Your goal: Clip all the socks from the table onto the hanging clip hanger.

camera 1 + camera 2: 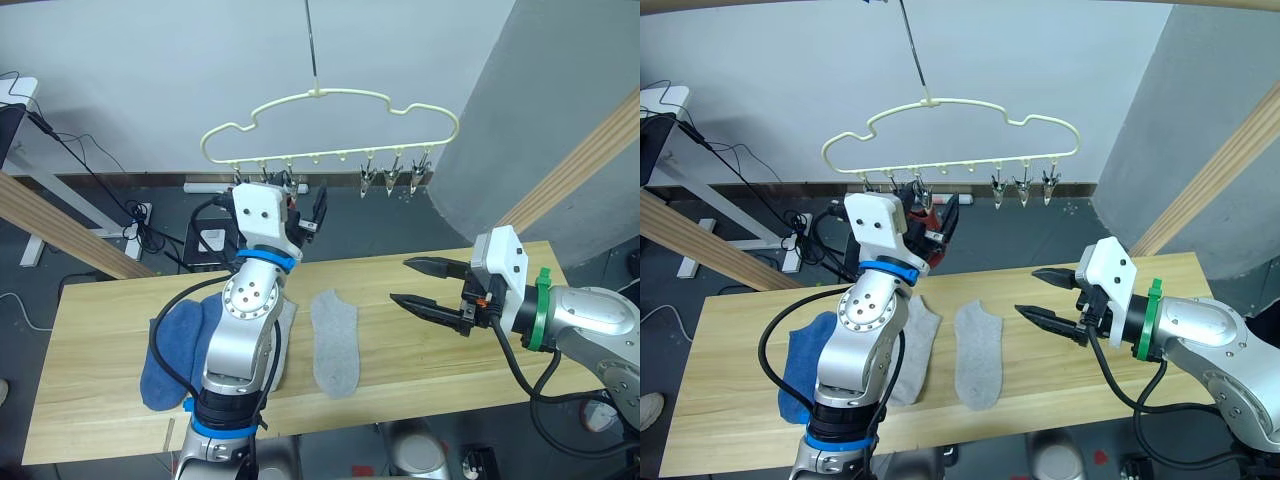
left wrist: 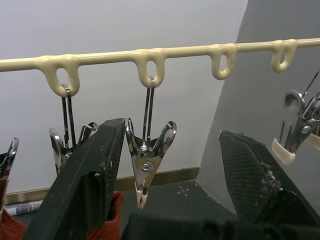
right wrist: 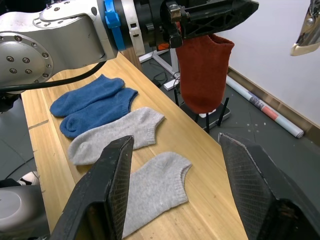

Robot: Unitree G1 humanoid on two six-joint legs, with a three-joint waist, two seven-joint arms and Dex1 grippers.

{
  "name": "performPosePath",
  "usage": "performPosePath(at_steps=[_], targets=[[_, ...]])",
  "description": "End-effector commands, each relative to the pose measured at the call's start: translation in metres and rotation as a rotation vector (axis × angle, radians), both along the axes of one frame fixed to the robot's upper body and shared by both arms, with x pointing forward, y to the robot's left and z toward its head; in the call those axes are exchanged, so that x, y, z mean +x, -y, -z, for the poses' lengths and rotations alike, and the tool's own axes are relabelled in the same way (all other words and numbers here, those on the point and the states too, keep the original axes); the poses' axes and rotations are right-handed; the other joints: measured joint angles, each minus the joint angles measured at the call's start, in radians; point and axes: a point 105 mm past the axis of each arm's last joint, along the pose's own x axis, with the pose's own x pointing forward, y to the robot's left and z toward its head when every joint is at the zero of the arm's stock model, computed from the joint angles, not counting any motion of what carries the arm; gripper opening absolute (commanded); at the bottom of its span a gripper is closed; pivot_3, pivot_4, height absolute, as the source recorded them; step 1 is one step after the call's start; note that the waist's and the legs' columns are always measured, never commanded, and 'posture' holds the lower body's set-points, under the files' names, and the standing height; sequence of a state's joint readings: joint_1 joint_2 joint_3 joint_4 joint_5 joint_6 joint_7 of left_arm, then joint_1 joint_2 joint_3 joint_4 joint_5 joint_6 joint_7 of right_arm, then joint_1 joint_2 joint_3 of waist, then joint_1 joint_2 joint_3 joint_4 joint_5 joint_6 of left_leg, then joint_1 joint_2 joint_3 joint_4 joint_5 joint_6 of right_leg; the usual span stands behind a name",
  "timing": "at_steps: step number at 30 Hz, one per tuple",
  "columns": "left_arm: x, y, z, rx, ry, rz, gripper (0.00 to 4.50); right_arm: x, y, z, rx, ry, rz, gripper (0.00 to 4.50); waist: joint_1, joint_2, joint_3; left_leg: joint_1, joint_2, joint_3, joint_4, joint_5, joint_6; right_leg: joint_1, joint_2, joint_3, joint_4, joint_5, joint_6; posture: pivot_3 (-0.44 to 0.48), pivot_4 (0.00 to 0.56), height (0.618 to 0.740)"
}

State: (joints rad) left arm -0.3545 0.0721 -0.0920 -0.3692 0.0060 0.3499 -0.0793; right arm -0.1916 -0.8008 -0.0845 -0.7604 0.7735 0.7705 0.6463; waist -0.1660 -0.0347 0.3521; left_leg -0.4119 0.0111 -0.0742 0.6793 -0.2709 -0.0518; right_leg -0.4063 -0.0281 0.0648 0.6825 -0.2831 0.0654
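The table (image 1: 420, 290), a long plank top, runs across the lower half of the head views. On its left part lie two blue socks (image 3: 95, 102) side by side, then two light grey socks (image 3: 120, 135) – four not yet hung. The grey one nearest mid-frame (image 1: 335, 340) lies with its long axis running away from the robot.

The clip hanger (image 1: 330, 125) hangs in the upper centre, its clips strung along the bar.

The left gripper (image 1: 305, 215) is raised to the left end of that bar. Its fingers look spread in its wrist view, and a rust red sock (image 3: 202, 70) hangs beside it from the clips, so it grips nothing. A bare clip (image 2: 145, 170) dangles just beside the left finger (image 2: 85, 185) – the sock's cuff sits below and beside that clip, already clipped up.

The right gripper (image 1: 425, 285) hovers part open above the table at right of centre, holding nothing. I judge it the nearer arm to the mid-frame grey sock.
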Motion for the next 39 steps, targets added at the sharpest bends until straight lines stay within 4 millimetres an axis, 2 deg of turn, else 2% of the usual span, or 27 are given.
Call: performPosePath(at_steps=[1,12,16,21,25,32,36,39], targets=[[-0.003,0.002,-0.009,-0.019,0.03,0.004,3.28,-0.007,-0.005,-0.009,0.016,0.038,-0.031,2.84,0.0,0.0,0.0,0.0,0.0,0.0,0.0,0.0,0.0,0.0,0.0,0.0,0.0,0.0,0.0,-0.331,0.296,0.74],[0.002,-0.005,-0.017,-0.026,0.037,-0.06,3.28,-0.011,-0.006,-0.009,0.032,0.013,-0.056,2.84,0.0,0.0,0.0,0.0,0.0,0.0,0.0,0.0,0.0,0.0,0.0,0.0,0.0,0.0,0.0,-0.331,0.296,0.74],[0.001,-0.005,-0.017,-0.027,0.037,-0.063,2.43,-0.011,-0.008,-0.014,0.052,0.025,-0.066,2.84,0.0,0.0,0.0,0.0,0.0,0.0,0.0,0.0,0.0,0.0,0.0,0.0,0.0,0.0,0.0,-0.331,0.296,0.74],[0.001,-0.003,-0.017,-0.025,0.042,-0.057,0.91,-0.011,-0.008,-0.015,0.052,0.023,-0.064,2.84,0.0,0.0,0.0,0.0,0.0,0.0,0.0,0.0,0.0,0.0,0.0,0.0,0.0,0.0,0.0,-0.331,0.296,0.74],[0.0,-0.005,-0.017,-0.013,0.045,-0.064,0.25,-0.011,-0.008,-0.014,0.053,0.02,-0.063,2.84,0.0,0.0,0.0,0.0,0.0,0.0,0.0,0.0,0.0,0.0,0.0,0.0,0.0,0.0,0.0,-0.333,0.298,0.74],[-0.001,-0.007,-0.018,-0.009,0.051,-0.058,0.19,-0.01,-0.009,-0.01,0.033,0.02,-0.056,2.84,0.0,0.0,0.0,0.0,0.0,0.0,0.0,0.0,0.0,0.0,0.0,0.0,0.0,0.0,0.0,-0.329,0.297,0.74],[-0.001,-0.007,-0.021,-0.017,0.051,-0.029,0.19,0.004,0.001,0.022,-0.117,-0.008,0.062,2.84,0.0,0.0,0.0,0.0,0.0,0.0,0.0,0.0,0.0,0.0,0.0,0.0,0.0,0.0,0.0,-0.318,0.303,0.74],[-0.001,-0.006,-0.023,-0.019,0.043,0.017,0.19,0.013,0.001,0.047,-0.167,-0.015,0.17,3.44,0.002,0.0,0.0,0.0,0.0,0.0,0.0,0.0,0.0,0.0,0.0,0.0,0.0,0.0,0.0,-0.304,0.318,0.74]])
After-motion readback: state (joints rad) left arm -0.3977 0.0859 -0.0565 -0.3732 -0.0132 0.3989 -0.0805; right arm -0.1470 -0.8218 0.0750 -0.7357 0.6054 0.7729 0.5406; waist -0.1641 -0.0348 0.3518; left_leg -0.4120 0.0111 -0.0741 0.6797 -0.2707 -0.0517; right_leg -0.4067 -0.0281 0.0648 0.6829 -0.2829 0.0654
